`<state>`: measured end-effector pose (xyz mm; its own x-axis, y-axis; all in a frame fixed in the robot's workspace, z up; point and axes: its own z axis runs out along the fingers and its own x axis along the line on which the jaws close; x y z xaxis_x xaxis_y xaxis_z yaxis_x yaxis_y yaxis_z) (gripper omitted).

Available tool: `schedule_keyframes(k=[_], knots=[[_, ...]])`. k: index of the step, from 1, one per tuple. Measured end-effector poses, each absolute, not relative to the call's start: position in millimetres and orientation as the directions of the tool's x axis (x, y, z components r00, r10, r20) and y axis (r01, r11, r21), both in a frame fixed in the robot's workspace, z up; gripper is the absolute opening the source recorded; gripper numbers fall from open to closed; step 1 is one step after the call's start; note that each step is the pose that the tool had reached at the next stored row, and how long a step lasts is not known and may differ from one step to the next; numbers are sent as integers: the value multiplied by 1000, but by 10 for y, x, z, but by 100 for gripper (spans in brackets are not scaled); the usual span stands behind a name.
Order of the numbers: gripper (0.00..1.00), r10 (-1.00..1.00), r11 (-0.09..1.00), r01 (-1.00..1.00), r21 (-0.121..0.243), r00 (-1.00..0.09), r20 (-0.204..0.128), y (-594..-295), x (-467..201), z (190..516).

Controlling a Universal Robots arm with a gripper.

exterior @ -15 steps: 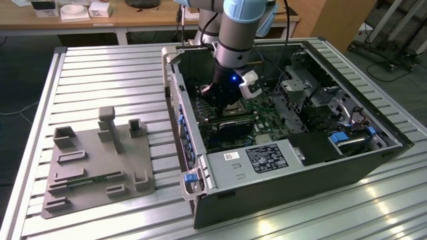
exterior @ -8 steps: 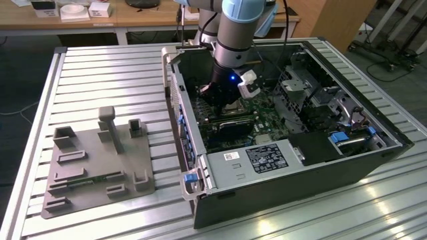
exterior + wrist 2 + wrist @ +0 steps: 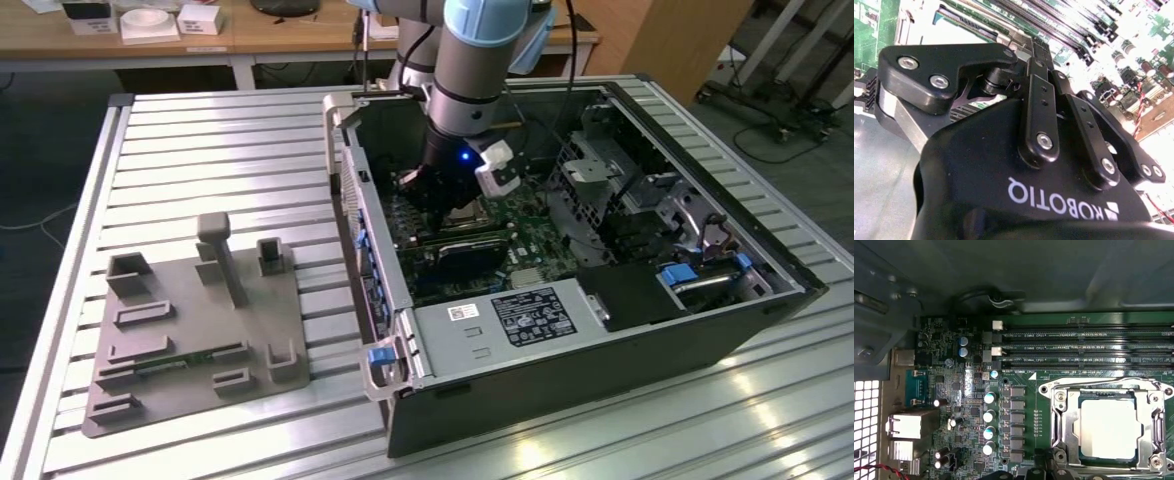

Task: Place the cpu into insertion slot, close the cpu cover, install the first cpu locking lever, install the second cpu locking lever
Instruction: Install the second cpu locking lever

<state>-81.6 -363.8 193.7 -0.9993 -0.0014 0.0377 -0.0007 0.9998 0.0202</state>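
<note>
Surface (image 3: 200, 160): ribbed metal slats, carrying an open computer case (image 3: 587, 380) and, well apart toward the exterior view's left, a grey fixture block (image 3: 187, 340).
Room: wooden desk (image 3: 267, 40) standing behind, holding small white boxes.
Claw (image 3: 447, 205): reaching down inside the case over the green board; fingers shut, holding nothing.
First wrist view: cpu (image 3: 1110, 428) sitting in the insertion slot (image 3: 1085, 399), the cpu cover (image 3: 1066, 420) lying closed around it; memory slots (image 3: 1079, 346) running beside.
Second wrist view: black claw linkage looming close, board glaring beyond.

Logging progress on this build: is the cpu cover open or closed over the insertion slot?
Closed. In the first wrist view the cpu cover lies flat around the cpu, which sits in the insertion slot.
</note>
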Motion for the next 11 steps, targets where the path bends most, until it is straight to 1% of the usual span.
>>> schedule_keyframes(k=[11], knots=[[10, -2, 1000, -1, 24, -999, 34, -3630, -811, 2055]])
